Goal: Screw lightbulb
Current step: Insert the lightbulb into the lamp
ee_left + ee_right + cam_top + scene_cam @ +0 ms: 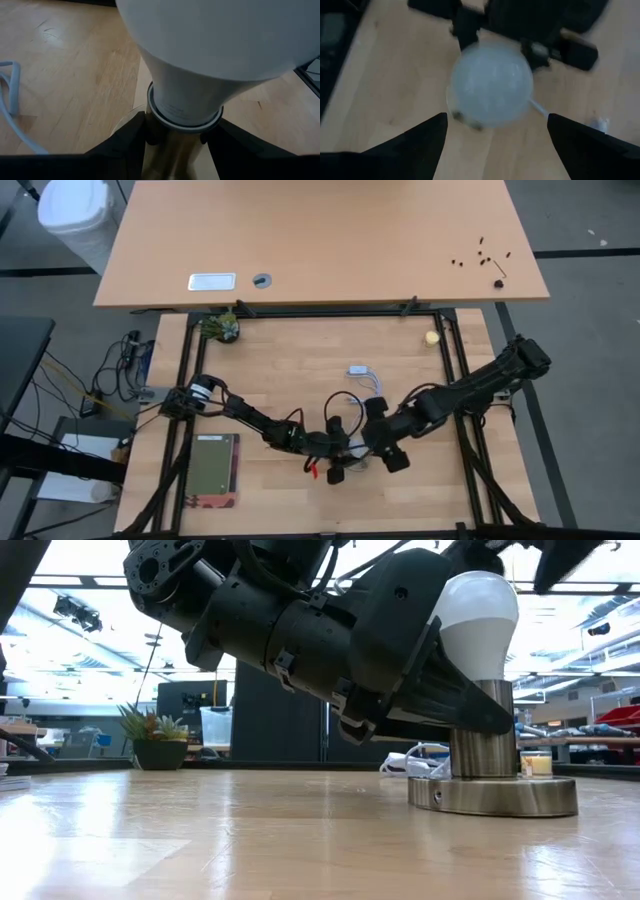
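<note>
The white frosted lightbulb [478, 610] stands upright in a brass socket [485, 730] whose round disc base [495, 795] rests flat on the wooden table. My left gripper [175, 147] reaches in from the table's left and is shut on the socket's stem just under the bulb's collar [185, 117]. My right gripper [495, 120] hangs above the bulb's globe [492, 82], pointing steeply down. It is open, with a finger on either side and clear of the glass. In the high view both grippers [335, 465] [390, 450] meet at the table's middle front and cover the bulb. My left gripper pinches the socket's brass stem [172, 150] between its two fingers [125, 145], right below the bulb's collar. The fingers come from the table's left, slanting slightly down. The socket stays upright, its disc base flat on the table.
A white cord with a switch [362, 372] runs from the socket toward the far side. A small yellow candle in a glass jar stands at the far right, a potted plant [222, 328] stands at the far left, and a flat box [213, 470] lies at the front left.
</note>
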Action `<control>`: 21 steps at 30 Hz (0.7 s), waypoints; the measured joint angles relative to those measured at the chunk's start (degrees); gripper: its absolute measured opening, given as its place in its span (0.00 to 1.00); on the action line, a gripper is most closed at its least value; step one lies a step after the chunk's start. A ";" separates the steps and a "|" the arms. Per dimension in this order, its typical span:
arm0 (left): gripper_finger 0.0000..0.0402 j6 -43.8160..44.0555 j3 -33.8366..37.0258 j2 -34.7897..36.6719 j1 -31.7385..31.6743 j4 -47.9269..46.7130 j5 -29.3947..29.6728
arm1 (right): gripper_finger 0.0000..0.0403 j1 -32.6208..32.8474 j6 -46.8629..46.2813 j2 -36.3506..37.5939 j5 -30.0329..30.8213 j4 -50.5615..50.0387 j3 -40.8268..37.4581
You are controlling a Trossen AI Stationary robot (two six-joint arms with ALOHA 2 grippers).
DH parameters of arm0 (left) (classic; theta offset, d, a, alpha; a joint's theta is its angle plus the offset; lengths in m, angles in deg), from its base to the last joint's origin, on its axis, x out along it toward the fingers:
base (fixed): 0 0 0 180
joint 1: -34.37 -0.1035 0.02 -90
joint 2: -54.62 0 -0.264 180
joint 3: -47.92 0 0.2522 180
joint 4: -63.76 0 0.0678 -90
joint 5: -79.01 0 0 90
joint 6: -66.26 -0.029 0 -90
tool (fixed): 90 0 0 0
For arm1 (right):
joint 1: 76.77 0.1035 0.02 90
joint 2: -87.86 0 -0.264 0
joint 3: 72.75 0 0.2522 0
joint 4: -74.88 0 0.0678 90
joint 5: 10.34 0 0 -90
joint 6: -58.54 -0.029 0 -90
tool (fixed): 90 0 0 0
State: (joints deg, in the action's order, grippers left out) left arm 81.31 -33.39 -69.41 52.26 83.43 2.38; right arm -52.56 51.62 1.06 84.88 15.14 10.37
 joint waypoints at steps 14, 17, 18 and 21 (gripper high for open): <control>0.47 3.41 0.00 0.00 -0.04 0.63 0.00 | 0.88 -0.07 5.81 -18.52 -0.55 -15.79 20.64; 0.47 3.83 0.00 0.00 -0.04 1.00 -0.15 | 0.88 -0.16 6.13 -21.36 -0.71 -17.35 23.00; 0.47 3.82 0.01 0.00 -0.04 1.13 -0.09 | 0.88 -0.20 6.27 -22.09 -0.72 -17.52 23.39; 0.47 3.85 0.00 0.00 -0.04 1.27 0.30 | 0.87 -0.24 7.20 -23.70 -0.88 -17.66 23.88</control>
State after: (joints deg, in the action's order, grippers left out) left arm 85.16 -33.39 -69.41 52.21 84.70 2.68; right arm -52.80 58.82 -22.64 84.00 -2.53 34.25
